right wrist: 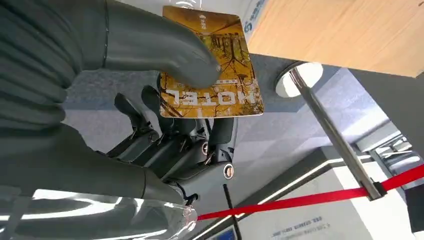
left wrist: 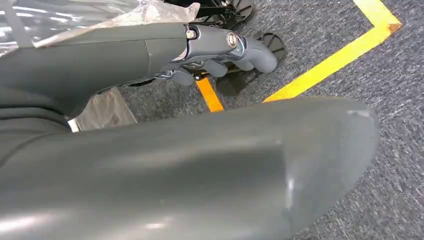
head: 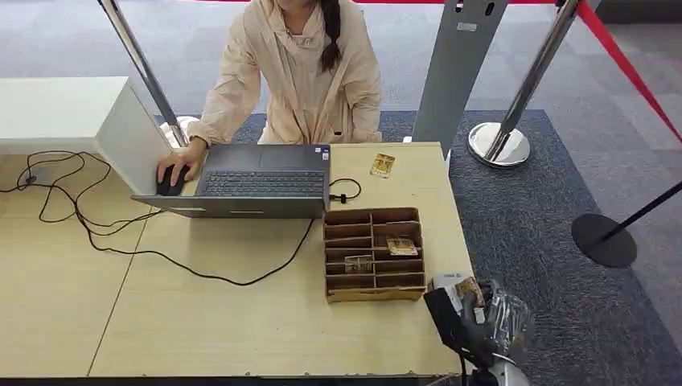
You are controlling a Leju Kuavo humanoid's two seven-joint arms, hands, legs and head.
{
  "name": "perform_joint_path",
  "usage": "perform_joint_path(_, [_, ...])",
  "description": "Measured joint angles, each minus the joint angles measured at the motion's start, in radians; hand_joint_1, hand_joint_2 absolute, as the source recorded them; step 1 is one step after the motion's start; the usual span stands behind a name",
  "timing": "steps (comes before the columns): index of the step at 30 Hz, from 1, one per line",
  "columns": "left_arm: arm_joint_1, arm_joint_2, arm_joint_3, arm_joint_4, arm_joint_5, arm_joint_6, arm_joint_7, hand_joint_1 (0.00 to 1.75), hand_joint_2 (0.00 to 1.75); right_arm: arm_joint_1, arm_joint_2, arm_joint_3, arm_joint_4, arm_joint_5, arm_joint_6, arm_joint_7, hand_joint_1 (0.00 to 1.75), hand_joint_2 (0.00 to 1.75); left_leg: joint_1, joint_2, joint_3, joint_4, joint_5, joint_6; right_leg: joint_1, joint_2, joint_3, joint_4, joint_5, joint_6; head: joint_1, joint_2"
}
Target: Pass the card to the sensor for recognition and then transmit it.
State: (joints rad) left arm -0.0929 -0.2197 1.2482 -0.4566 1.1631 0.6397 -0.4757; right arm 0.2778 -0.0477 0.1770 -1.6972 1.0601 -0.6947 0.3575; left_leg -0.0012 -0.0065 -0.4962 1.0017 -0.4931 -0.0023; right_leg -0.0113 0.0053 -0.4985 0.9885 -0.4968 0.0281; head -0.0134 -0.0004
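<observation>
My right hand (head: 485, 320) is off the table's near right corner and pinches a yellow hotel card (head: 470, 290) between thumb and fingers. Up close, the card (right wrist: 212, 65) reads "HOTEL", with the thumb (right wrist: 165, 45) pressed on its face and the darker fingers (right wrist: 175, 145) behind it. The card hangs beside a small white sensor box (head: 447, 281) on the table's near right edge, just to the right of the cardboard organizer (head: 374, 291). My left hand (left wrist: 215, 50) hangs over grey carpet holding nothing, its fingers loosely apart.
Two more cards (head: 401, 246) lie in the organizer's slots, another card (head: 383, 165) at the far table edge. A person sits behind a laptop (head: 261, 181), one hand on a mouse (head: 170, 181). Cables trail left. Stanchions (head: 499, 145) and a red belt (right wrist: 300, 201) stand to the right.
</observation>
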Motion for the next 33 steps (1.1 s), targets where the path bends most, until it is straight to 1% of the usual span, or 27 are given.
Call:
perform_joint_path(3, [-0.002,-0.006,0.006,0.0,0.0,0.0,-0.001,0.0,0.0,-0.005,-0.025,0.014,-0.011,0.011,0.0,0.022,1.52,1.75,0.0,0.0,0.0,0.0,0.0,0.0,0.0,0.0,0.0,0.0,0.0,0.0,0.0,0.0])
perform_joint_path(8, [-0.003,-0.014,0.011,0.0,0.0,0.0,-0.001,0.0,0.0,-0.01,-0.053,0.018,-0.019,0.045,0.0,0.045,1.54,1.75,0.0,0.0,0.0,0.0,0.0,0.0,0.0,0.0,0.0,0.0,0.0,0.0,0.0,0.0])
perform_joint_path(16, [-0.003,-0.014,0.013,0.0,0.0,0.0,-0.001,0.0,0.0,-0.009,-0.074,0.027,-0.03,0.056,0.0,0.064,1.5,1.75,0.0,0.0,0.0,0.0,0.0,0.0,0.0,0.0,0.0,0.0,0.0,0.0,0.0,0.0])
perform_joint_path(18, [-0.003,-0.014,0.013,0.0,0.0,0.0,-0.001,0.0,0.0,-0.01,-0.079,0.034,-0.029,0.059,0.0,0.077,1.5,1.75,0.0,0.0,0.0,0.0,0.0,0.0,0.0,0.0,0.0,0.0,0.0,0.0,0.0,0.0])
perform_joint_path(20, [-0.003,-0.014,0.012,0.0,0.0,0.0,-0.005,0.0,0.0,-0.014,-0.084,0.045,-0.023,0.068,0.0,0.104,1.5,1.75,0.0,0.0,0.0,0.0,0.0,0.0,0.0,0.0,0.0,0.0,0.0,0.0,0.0,0.0])
perform_joint_path(24, [-0.002,-0.014,0.012,-0.002,0.0,0.0,-0.006,0.0,0.0,-0.02,-0.091,0.066,-0.007,0.069,0.0,0.126,1.48,1.75,0.0,0.0,0.0,0.0,0.0,0.0,0.0,0.0,0.0,0.0,0.0,0.0,0.0,0.0])
perform_joint_path(28, [-0.001,-0.013,0.012,-0.005,0.0,0.0,-0.006,0.0,0.0,-0.029,-0.105,0.096,0.014,0.034,0.0,0.152,1.52,1.75,0.0,0.0,0.0,0.0,0.0,0.0,0.0,0.0,0.0,0.0,0.0,0.0,0.0,0.0])
perform_joint_path(33, [-0.001,-0.013,0.012,-0.007,0.0,0.0,-0.006,0.0,0.0,-0.047,-0.122,0.147,0.053,0.011,0.0,0.175,1.52,1.75,0.0,0.0,0.0,0.0,0.0,0.0,0.0,0.0,0.0,0.0,0.0,0.0,0.0,0.0])
